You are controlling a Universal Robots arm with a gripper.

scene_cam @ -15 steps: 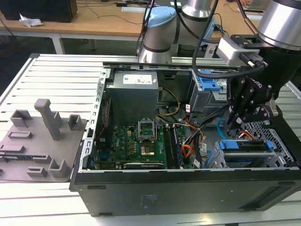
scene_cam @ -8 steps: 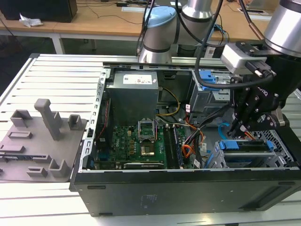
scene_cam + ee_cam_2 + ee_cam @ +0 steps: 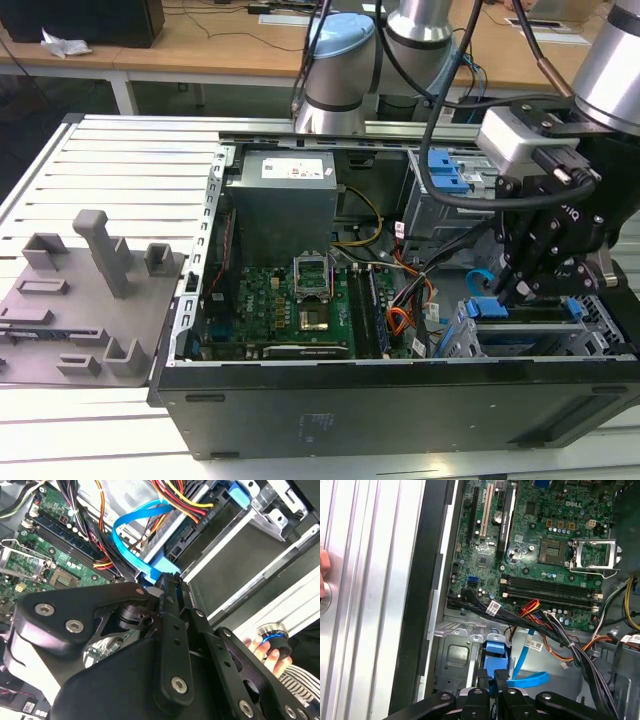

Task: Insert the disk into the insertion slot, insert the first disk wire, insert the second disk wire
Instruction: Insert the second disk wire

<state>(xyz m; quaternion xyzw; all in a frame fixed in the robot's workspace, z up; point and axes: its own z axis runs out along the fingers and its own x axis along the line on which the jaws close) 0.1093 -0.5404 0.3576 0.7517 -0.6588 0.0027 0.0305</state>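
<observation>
Fingers (image 3: 491, 682) narrow on the second disk wire (image 3: 525, 680) plug — beside the disk (image 3: 496, 652) — white labels unreadable.

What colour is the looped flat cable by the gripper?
Light blue. The second disk wire shows best in the second wrist view, looping just beyond the gripper.

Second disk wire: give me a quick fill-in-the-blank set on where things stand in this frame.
1. The second disk wire is light ____ in colour.
2. In the second wrist view it forms a ____ above the gripper.
3. In the exterior view the gripper hangs over the case's ____ side.
4. The motherboard has an empty CPU ____.

Missing words: blue; loop; right; socket
</observation>
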